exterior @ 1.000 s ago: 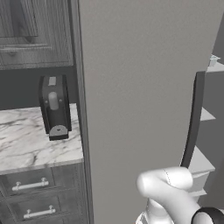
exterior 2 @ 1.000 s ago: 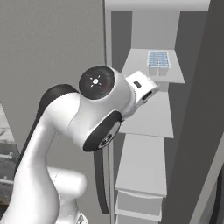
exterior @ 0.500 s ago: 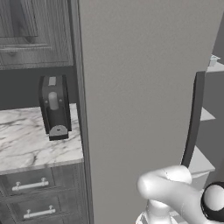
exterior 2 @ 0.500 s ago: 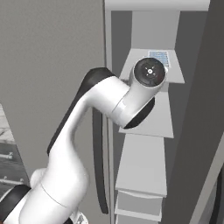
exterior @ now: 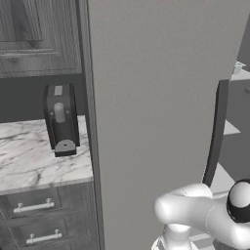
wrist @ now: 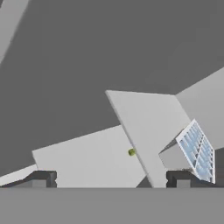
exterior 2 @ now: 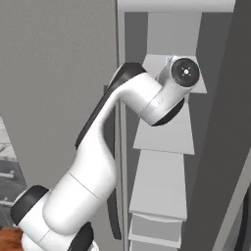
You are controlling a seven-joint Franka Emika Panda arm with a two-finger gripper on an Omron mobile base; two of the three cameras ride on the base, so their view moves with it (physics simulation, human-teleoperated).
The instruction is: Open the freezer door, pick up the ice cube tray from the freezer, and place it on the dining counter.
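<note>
one ice cube tray (wrist: 197, 151) on freezer shelf (wrist: 148, 127), just above the spread pincer (wrist: 111, 179), untouched

No lettering, number, brand or sign can be read anywhere. The freezer door (exterior: 156, 122) is a plain grey panel, and the black coffee machine (exterior: 60, 118) on the marble worktop (exterior: 34, 156) shows no legible mark on its front. The ice cube tray (wrist: 197, 151) and the white shelves (exterior 2: 164, 188) of the freezer bear nothing written either.
</note>
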